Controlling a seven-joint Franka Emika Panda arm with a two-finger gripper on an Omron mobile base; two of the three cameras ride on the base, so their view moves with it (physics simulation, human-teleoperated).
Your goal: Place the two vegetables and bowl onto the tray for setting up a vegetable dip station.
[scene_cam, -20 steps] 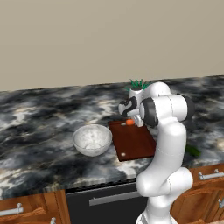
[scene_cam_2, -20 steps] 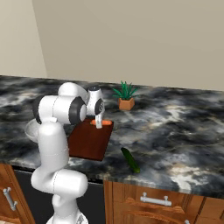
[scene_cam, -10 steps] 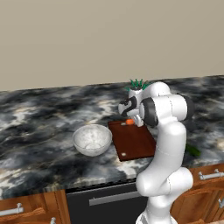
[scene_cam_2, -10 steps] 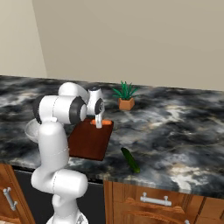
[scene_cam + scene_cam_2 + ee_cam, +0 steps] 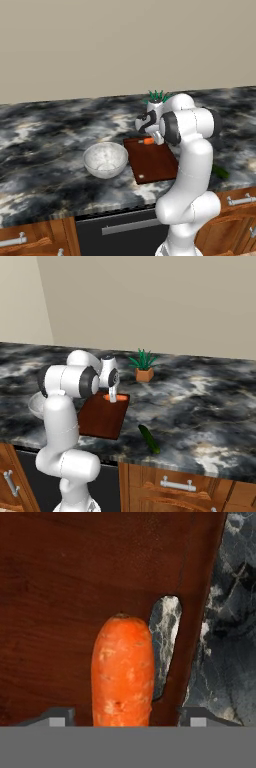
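The orange carrot [image 5: 123, 672] lies on the dark reddish-brown tray [image 5: 152, 164], at its far end next to the slot handle [image 5: 165, 647]. My gripper [image 5: 125, 718] hangs straight over it, open, with a gap between the carrot and each fingertip [image 5: 60, 717]. In the base views the gripper [image 5: 150, 138] points down over the carrot [image 5: 147, 141] [image 5: 112, 398]. The glassy bowl [image 5: 105, 159] sits on the counter just left of the tray. The dark green cucumber [image 5: 149, 438] lies on the counter right of the tray [image 5: 102, 417], near the front edge.
A spiky green potted plant [image 5: 144, 367] stands on the counter just behind the tray's far end. The black-and-white marble counter [image 5: 45, 145] runs wide to both sides, with wooden drawers [image 5: 175, 486] below its front edge.
The jaws have opened off the carrot, which now rests on the tray. The arm and the other things have not moved.
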